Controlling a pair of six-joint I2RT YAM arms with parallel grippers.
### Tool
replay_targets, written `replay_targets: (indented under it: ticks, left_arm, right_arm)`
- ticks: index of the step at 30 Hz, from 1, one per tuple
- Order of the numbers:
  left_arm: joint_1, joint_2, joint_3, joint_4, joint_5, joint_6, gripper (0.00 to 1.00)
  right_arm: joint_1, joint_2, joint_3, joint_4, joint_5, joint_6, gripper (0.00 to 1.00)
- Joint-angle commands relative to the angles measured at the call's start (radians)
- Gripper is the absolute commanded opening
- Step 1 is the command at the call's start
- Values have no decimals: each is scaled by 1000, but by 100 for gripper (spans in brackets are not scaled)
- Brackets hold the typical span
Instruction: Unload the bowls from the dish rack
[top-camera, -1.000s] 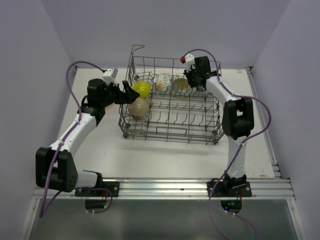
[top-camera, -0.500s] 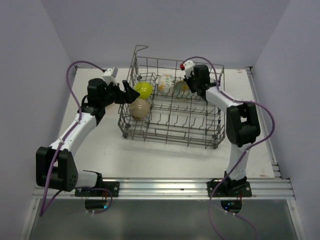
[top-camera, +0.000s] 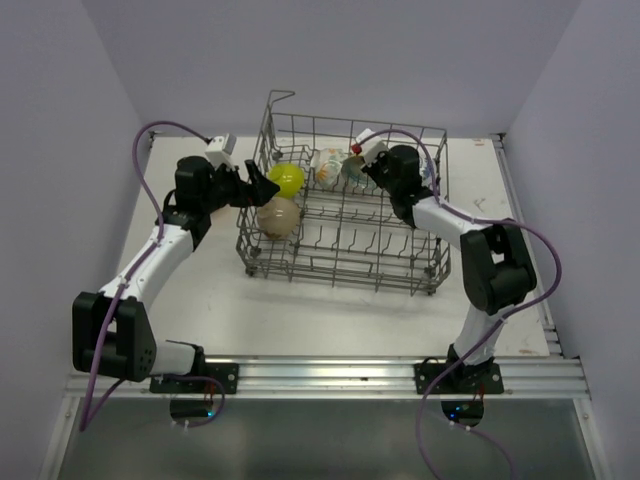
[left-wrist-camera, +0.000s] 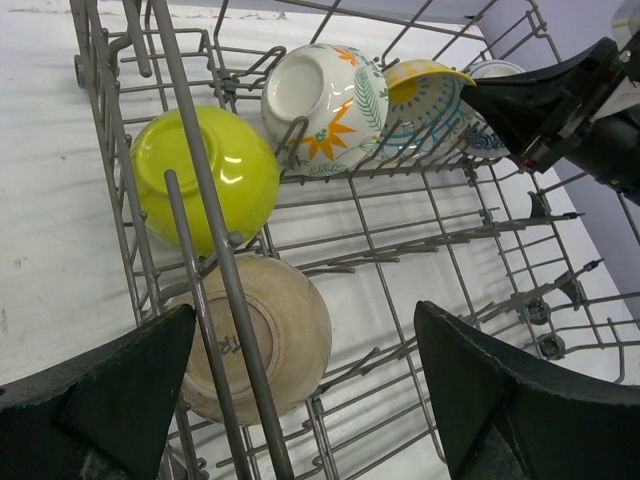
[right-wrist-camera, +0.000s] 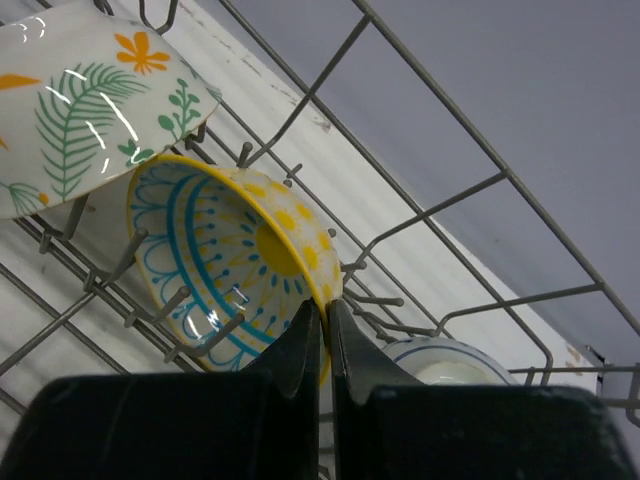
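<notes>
The grey wire dish rack (top-camera: 340, 262) stands mid-table. My right gripper (right-wrist-camera: 325, 310) is shut on the rim of a yellow bowl with blue patterning (right-wrist-camera: 225, 265), which tilts among the back-row tines. A white floral bowl (right-wrist-camera: 80, 100) leans beside it, and a blue-rimmed white bowl (right-wrist-camera: 450, 362) sits behind my fingers. My left gripper (left-wrist-camera: 303, 312) hangs open at the rack's left end, just above a beige bowl (left-wrist-camera: 270, 335) lying on its side, with nothing held. A lime-yellow bowl (left-wrist-camera: 205, 175) rests behind the beige one.
A raised wire loop (top-camera: 279, 97) sticks up at the rack's back left corner. The rack's upright wires (left-wrist-camera: 205, 300) stand between my left fingers and the beige bowl. Purple walls close in on both sides of the white table (top-camera: 200, 290).
My right gripper has swung left along the rack's back row, still shut on the yellow bowl's rim. The rack has shifted slightly. The left arm has stayed put.
</notes>
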Motion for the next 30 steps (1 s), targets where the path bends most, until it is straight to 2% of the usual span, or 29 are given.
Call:
replay_targets:
  ticks: [1, 11, 18, 21, 25, 30]
  left_arm:
    - [-7, 19, 15, 0, 4, 5, 95]
    - [-7, 25, 15, 1, 9, 2, 95]
    - [-7, 19, 21, -9, -8, 16, 98]
    - [-7, 5, 26, -17, -32, 31, 99]
    - [-5, -16, 40, -28, -69, 65, 100]
    - [-5, -62, 64, -72, -129, 100, 100]
  right_arm:
    - [15, -112, -9, 382, -82, -27, 0]
    - [30, -168, -69, 450, 13, -123, 0]
    - [32, -221, -66, 459, 35, -103, 0]
    - [38, -266, -67, 428, 50, -71, 0]
    - [47, -353, -72, 297, 62, -2, 0]
    - [52, -459, -70, 104, 58, 205, 0]
